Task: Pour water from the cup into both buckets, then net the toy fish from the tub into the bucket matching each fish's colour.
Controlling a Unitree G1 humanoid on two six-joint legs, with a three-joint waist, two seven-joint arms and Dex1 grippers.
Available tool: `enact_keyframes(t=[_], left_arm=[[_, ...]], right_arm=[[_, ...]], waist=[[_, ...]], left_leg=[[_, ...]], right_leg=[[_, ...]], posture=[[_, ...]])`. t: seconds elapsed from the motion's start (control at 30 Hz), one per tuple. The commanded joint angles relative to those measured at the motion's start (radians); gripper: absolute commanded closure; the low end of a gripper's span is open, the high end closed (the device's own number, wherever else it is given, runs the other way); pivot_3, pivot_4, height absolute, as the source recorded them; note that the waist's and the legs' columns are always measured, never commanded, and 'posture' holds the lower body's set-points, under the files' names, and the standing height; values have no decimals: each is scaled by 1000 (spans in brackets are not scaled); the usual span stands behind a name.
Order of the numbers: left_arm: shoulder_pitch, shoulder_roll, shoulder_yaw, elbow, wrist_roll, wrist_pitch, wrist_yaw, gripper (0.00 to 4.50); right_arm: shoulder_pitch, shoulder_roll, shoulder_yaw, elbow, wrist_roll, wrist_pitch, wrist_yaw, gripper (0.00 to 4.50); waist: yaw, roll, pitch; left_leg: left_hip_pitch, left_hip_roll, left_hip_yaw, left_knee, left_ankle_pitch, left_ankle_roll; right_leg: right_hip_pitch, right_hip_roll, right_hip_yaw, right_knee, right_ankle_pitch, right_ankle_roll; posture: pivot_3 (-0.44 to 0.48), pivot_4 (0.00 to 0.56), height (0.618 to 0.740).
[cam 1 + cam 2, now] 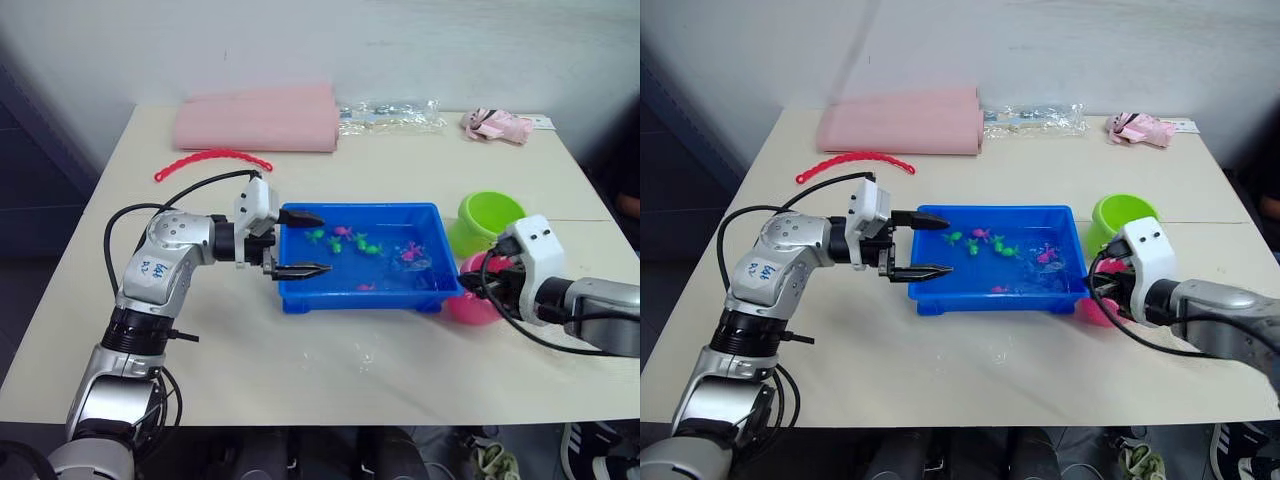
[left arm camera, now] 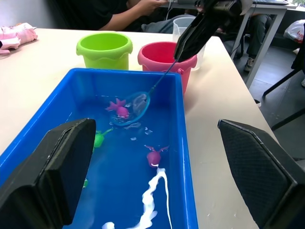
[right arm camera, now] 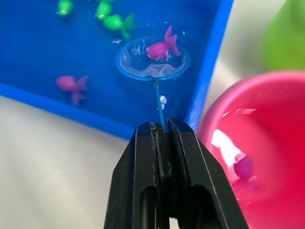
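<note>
Net under a pink fish
Right tool point(image 3: 161, 130) clamps the net point(image 3: 152, 59); right wrist view shows a pink fish point(image 3: 162, 47) over its mesh. Left tool point(image 1: 302, 243) gapes at the tub point(image 1: 300, 296).

From the head cameras the small round light-blue net point(image 3: 152, 59) in the shallow blue plastic tub point(image 1: 300, 298) is basically too tiny to make out, just a pale smudge near the tub's far right end. The pink plastic bucket point(image 1: 470, 303) beside the tub is mostly hidden behind the right gripper point(image 3: 159, 128) and its wrist. The clear plastic cup point(image 2: 185, 26) behind the pink bucket is half covered by that same arm. A person past the lime green bucket point(image 2: 104, 47) is cut off by the frame edge, only a dark-shirted torso, arm and hand showing.
</note>
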Motion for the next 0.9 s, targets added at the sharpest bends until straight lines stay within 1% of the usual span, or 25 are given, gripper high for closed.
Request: enact_keyframes(t=[0.03,0.17,0.23,0.37,0.5,0.63,0.73,0.9], left_arm=[[-43,-1,5,17,5,-20,-5,26],[-68,-10,4,38,9,-23,-5,26],[-77,-21,10,47,3,-13,5,26],[-95,-48,28,63,-31,46,24,26],[-109,-62,19,63,-42,72,14,26],[-146,-87,-3,97,-42,71,-20,26],[-171,-107,-14,132,-35,57,-45,26],[-217,-157,-44,202,-26,20,-100,26]], right_arm=[[44,49,-2,-38,-179,-93,73,4500],[93,60,60,-73,-420,-254,196,4500],[135,88,58,-84,-516,-339,229,4500],[206,159,11,-116,-622,-437,264,4500],[288,223,-77,-199,-647,-471,280,4500],[400,288,-214,-321,-622,-451,282,4500],[454,321,-285,-379,-616,-432,288,4500],[642,414,-490,-518,-582,-416,311,4500]], waist=[[-1,0,0],[-1,1,0],[0,1,0],[0,1,1],[0,1,1],[4,1,1],[1,1,1],[6,1,1]], left_leg=[[0,0,0,0,0,0],[0,0,0,0,0,-1],[0,0,0,0,0,-1],[0,0,0,0,1,-1],[0,0,-1,-1,1,-2],[0,0,-2,0,2,-2],[1,-1,-2,0,2,-2],[1,0,-3,-1,2,-2]], right_leg=[[0,0,0,0,0,0],[0,1,0,0,0,0],[0,1,0,0,0,0],[0,1,0,0,0,0],[0,1,-1,1,0,0],[1,1,-1,1,0,0],[1,1,-1,1,0,0],[1,2,-1,1,0,0]], posture=[[0,150,738],[0,150,738],[0,150,738],[0,150,738],[0,150,738],[0,150,738],[0,150,738],[0,150,738]])
